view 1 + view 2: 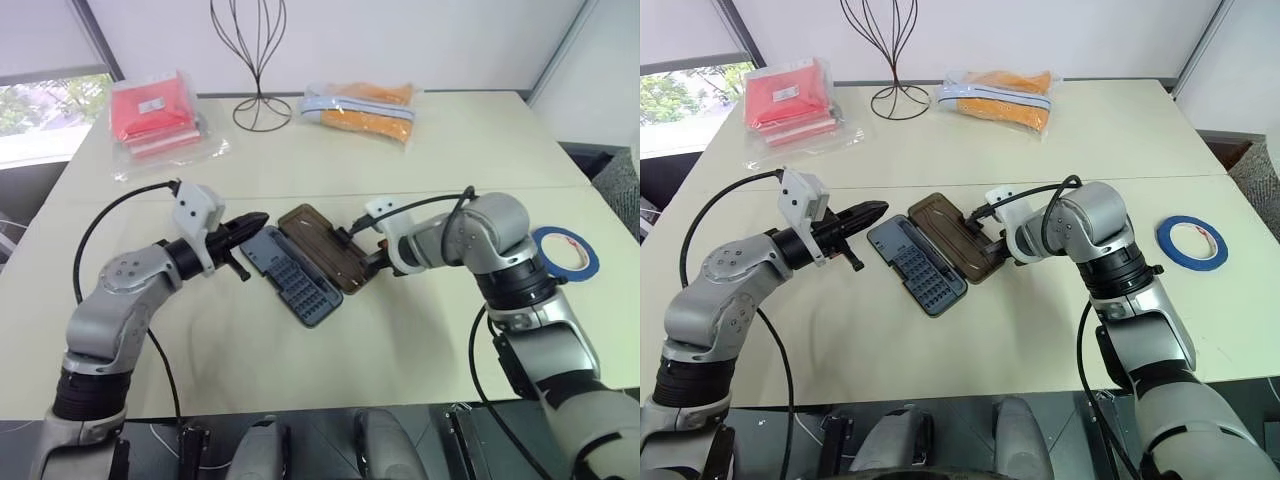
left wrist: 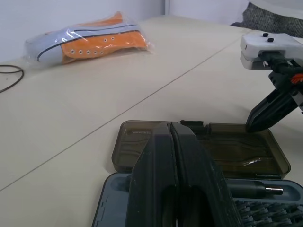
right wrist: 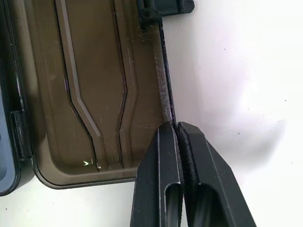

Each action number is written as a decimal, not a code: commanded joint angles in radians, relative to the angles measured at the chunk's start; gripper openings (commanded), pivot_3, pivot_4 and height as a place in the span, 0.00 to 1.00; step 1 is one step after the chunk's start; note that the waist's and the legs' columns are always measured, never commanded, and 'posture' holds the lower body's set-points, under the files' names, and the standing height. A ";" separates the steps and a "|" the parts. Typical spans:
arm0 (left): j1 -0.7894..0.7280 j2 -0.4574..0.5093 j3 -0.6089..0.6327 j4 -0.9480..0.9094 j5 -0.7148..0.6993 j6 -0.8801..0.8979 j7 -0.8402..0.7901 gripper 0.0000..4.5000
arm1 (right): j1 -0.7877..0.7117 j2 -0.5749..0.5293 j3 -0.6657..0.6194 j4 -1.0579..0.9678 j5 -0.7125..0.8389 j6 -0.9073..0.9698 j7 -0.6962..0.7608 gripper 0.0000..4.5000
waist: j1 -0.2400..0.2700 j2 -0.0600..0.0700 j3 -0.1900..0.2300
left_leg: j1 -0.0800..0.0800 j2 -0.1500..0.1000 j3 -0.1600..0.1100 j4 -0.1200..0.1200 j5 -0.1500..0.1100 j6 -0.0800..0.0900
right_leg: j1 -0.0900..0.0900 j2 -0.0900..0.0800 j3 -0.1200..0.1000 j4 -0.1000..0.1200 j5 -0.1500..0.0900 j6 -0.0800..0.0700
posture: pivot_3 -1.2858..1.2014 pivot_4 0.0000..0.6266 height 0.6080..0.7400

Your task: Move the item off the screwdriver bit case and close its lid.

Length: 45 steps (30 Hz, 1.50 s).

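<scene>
The screwdriver bit case (image 1: 298, 278) lies open in the middle of the table, its grey-blue tray full of bits. Its smoky-brown lid (image 1: 325, 245) lies flat beside the tray. The roll of blue tape (image 1: 565, 250) rests on the table at the far right, apart from the case. My right gripper (image 3: 175, 125) points down at the lid's outer long rim; its fingers straddle that rim and are shut on it. My left gripper (image 1: 252, 221) is shut and empty, held level just left of the tray's far end.
A bagged red packet (image 1: 155, 112) lies at the back left, and a bagged orange shoe (image 1: 362, 108) at the back right. A black wire stand (image 1: 260, 100) rises between them. The table's front edge runs close below the case.
</scene>
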 commanded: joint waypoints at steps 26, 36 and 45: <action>-0.029 0.004 0.017 0.001 0.009 -0.027 -0.003 0.00 | 0.006 -0.362 0.414 0.208 -0.838 -1.460 0.931 0.02 | 0.009 0.000 0.001 | -0.001 -0.001 0.001 0.000 0.003 -0.005 | 0.000 -0.001 0.000 -0.003 0.000 0.000 | 0.52 0.24 1.00; -0.020 0.005 0.023 -0.006 0.008 -0.025 -0.002 0.00 | 0.052 -0.356 0.318 0.261 -0.924 -1.762 0.987 0.02 | 0.011 0.000 0.001 | -0.001 -0.001 0.001 0.000 0.003 -0.006 | 0.000 -0.001 0.000 -0.003 0.000 0.000 | 0.52 0.24 1.00; -0.031 0.006 0.017 0.003 0.011 -0.027 -0.009 0.00 | 0.108 -0.360 0.248 0.221 -0.931 -1.880 1.055 0.02 | 0.025 0.000 0.001 | -0.001 -0.001 0.001 0.000 0.003 -0.006 | 0.000 -0.001 0.000 -0.004 0.000 0.000 | 0.52 0.24 1.00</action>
